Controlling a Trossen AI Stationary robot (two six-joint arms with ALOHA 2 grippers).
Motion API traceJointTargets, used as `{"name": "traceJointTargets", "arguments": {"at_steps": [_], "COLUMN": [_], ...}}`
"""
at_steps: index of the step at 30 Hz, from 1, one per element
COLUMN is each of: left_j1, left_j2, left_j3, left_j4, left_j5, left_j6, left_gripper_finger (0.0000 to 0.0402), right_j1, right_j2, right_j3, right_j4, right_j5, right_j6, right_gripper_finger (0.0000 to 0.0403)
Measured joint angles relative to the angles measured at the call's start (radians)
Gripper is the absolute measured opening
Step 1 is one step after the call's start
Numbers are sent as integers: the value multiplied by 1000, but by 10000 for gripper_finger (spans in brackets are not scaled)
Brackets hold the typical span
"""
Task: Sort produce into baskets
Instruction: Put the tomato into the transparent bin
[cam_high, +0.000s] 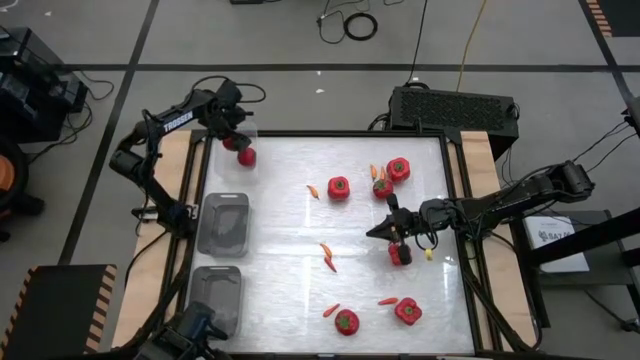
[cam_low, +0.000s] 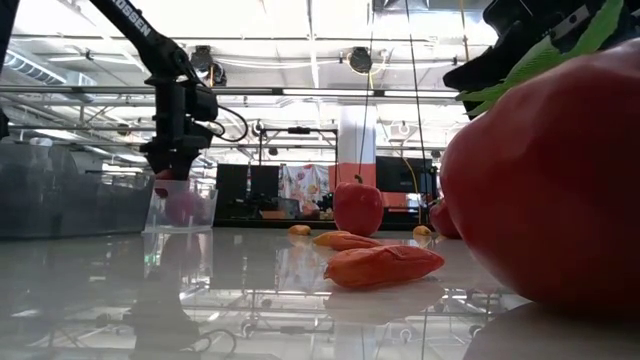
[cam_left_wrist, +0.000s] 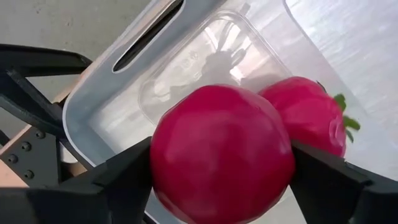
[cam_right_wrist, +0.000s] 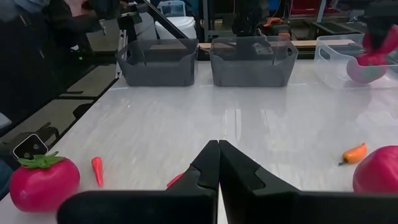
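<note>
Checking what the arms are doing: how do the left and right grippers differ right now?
The left gripper is shut on a tomato above the clear basket; the right gripper holds nothing, its fingers pressed together. The left is at the table's far-left corner, the right mid-table among loose produce. Both are dark two-finger grippers.

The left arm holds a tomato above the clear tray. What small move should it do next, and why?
Probably open the left pincer: its tomato hangs directly over the clear tray, where another tomato already lies. The right pincer waits mid-table.
</note>
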Motion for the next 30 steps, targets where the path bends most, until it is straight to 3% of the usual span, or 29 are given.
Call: {"name": "traceJointTargets", "arguments": {"at_steps": [7, 14, 19, 23, 30], "left_j1": [0, 0, -3, -25, -176], "left_j2": [0, 0, 0, 0, 0], "left_j3": [0, 7, 92, 173, 198], "left_j4": [-7, -12, -45, -74, -10], "left_j5": [-11, -59, -48, 50, 385], "left_j6": [0, 23, 21, -4, -61], "left_gripper_finger": [374, 377, 377, 377, 377], "right_j1": [0, 0, 0, 0, 0], "right_j2": [0, 0, 0, 0, 0], "right_j3": [0, 0, 0, 0, 0], "right_j4": [0, 0, 0, 2, 30], "right_j5": [0, 0, 0, 0, 2], "right_j6": [3, 3, 3, 3, 3], "right_gripper_finger": [0, 0, 0, 0, 0]}}
